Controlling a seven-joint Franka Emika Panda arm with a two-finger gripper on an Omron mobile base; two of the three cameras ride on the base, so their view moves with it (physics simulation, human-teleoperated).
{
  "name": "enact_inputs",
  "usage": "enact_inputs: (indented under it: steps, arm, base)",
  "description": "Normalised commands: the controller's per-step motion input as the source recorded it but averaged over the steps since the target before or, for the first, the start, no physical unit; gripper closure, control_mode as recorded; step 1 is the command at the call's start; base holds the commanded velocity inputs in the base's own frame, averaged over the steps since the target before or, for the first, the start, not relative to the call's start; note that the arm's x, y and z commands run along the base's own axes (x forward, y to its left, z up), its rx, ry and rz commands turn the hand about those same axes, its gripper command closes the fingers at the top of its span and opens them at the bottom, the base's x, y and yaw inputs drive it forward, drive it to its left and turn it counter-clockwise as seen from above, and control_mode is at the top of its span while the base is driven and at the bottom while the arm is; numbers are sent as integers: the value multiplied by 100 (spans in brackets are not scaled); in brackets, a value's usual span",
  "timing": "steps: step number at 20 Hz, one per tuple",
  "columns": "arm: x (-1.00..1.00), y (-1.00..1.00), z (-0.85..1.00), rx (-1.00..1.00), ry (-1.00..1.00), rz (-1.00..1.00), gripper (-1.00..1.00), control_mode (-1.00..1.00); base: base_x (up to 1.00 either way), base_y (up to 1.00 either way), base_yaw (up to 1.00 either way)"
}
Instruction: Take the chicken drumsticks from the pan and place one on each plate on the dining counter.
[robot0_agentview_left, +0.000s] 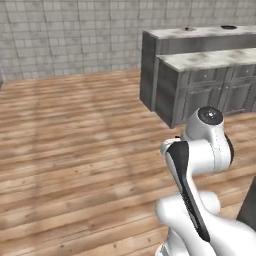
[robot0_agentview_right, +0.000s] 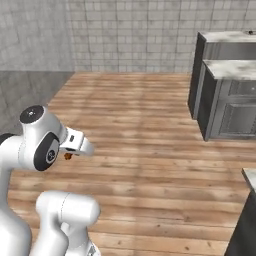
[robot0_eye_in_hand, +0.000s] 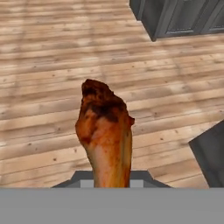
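I see bare wooden plank floor carrying a two-tier grey counter with marble tops; two small dark items sit on its upper top, too small to identify.

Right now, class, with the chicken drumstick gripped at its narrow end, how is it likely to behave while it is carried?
The chicken drumstick keeps its shape standing out from the jaws, so it is probably stiff. Its thick, dark-crusted end is farthest from the grip, so it might pivot or sag. The paler shank looks smooth and glossy, perhaps slippery.
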Motion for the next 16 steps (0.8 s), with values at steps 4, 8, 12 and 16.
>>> enact_inputs:
  steps: [4, 8, 12, 16]
  arm:
    - [0, 0, 0, 0, 0, 0, 100, 100]
    - [0, 0, 0, 0, 0, 0, 100, 100]
    - [0, 0, 0, 0, 0, 0, 100, 100]
    - [0, 0, 0, 0, 0, 0, 100, 100]
  base:
    - [100, 48, -24]
    - [100, 47, -21]
    - [100, 45, -19]
    - [100, 45, -18]
